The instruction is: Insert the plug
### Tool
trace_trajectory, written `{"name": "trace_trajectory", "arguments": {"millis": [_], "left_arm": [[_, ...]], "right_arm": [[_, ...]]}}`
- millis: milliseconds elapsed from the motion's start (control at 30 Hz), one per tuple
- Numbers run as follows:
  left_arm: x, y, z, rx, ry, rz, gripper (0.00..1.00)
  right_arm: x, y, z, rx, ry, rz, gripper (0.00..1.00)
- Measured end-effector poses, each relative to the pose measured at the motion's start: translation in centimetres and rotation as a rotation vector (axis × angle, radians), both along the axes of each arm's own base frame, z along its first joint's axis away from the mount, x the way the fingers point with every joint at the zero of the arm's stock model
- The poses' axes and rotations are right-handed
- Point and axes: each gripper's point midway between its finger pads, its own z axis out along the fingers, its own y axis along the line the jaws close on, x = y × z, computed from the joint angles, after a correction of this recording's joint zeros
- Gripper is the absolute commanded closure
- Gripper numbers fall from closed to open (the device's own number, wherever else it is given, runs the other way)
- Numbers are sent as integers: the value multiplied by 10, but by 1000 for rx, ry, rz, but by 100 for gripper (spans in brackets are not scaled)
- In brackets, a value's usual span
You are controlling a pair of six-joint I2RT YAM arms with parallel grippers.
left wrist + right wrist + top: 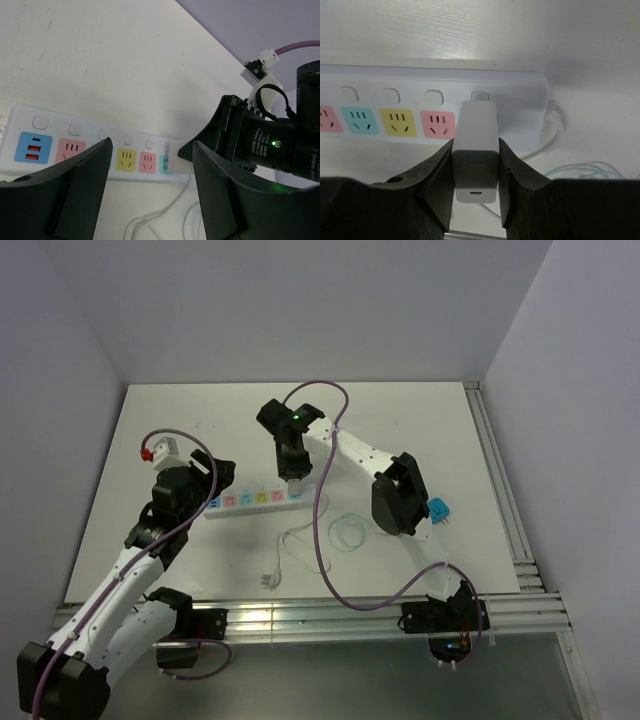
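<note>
A white power strip (250, 499) with coloured sockets lies mid-table; it also shows in the left wrist view (75, 150) and the right wrist view (420, 80). My right gripper (294, 480) (476, 145) is shut on a white charger plug (477, 120) and holds it upright over the strip's right end, just right of the pink socket. The plug's prongs are hidden, and its far end meets the strip's face. The plug shows blurred in the left wrist view (177, 161). My left gripper (203, 497) (151, 145) is open and empty over the strip's left part.
A blue adapter (438, 510) lies to the right by the right arm. The strip's white cable (285, 555) and a thin greenish loop (349, 531) lie in front of the strip. A red-and-white part (156, 450) sits at the left. Metal rails (500, 510) line the right and near edges.
</note>
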Motion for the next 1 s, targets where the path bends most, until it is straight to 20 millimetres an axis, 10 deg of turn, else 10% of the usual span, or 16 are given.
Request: {"name": "trace_trajectory", "arguments": {"millis": [1000], "left_arm": [[-6,1,17,-20,-52,-3,30]], "right_arm": [[16,-1,-10,-34,-51,-83,100]]}}
